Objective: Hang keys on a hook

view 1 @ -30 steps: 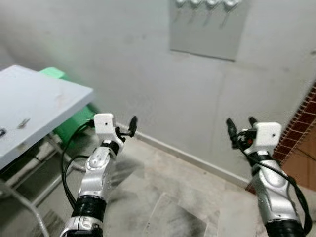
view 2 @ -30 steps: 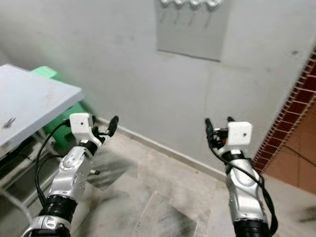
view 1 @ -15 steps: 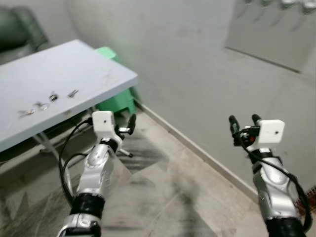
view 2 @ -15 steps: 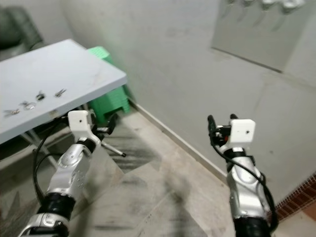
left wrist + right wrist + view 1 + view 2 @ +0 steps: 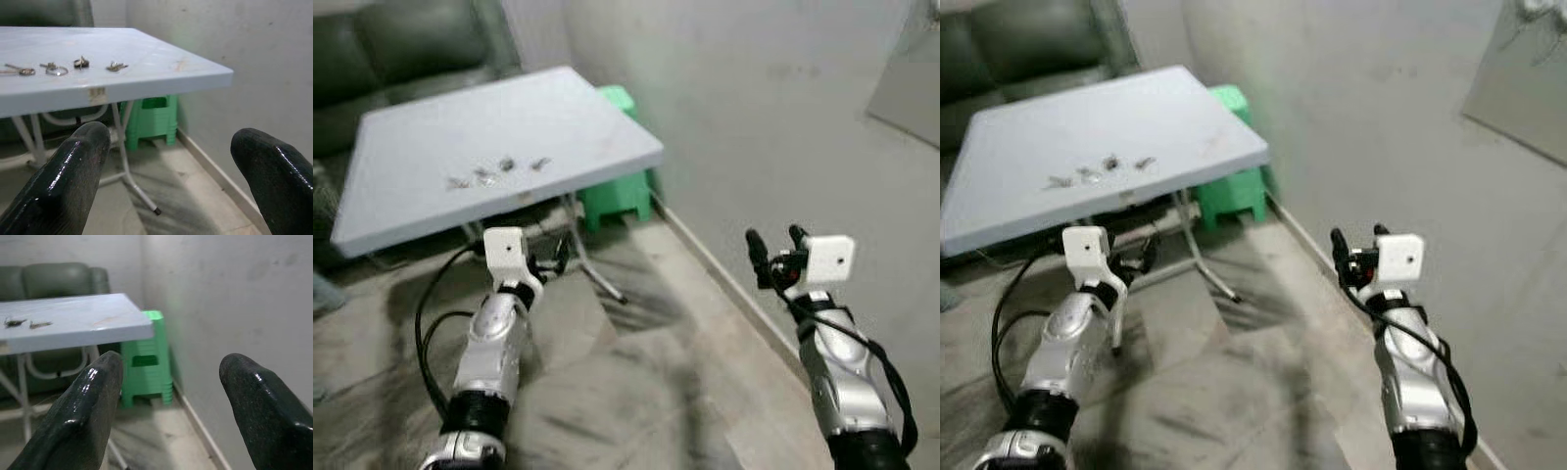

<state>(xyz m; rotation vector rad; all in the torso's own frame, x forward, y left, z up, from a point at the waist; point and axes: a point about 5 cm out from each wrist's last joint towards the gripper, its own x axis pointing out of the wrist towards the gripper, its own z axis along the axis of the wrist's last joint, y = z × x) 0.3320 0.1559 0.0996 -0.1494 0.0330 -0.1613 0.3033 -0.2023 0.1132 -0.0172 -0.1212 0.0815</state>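
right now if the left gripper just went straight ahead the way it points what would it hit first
Probably the wall, past the table's right corner; the left gripper is open and aimed nearly level, a little above the tabletop's height, though depth is unclear.

Head cameras look forward and down across the floor, taking in the worktop from above at some distance. Both wrist cameras peer out between their own fingers, low, facing the worktop's edge and the green stool, shared by all views.
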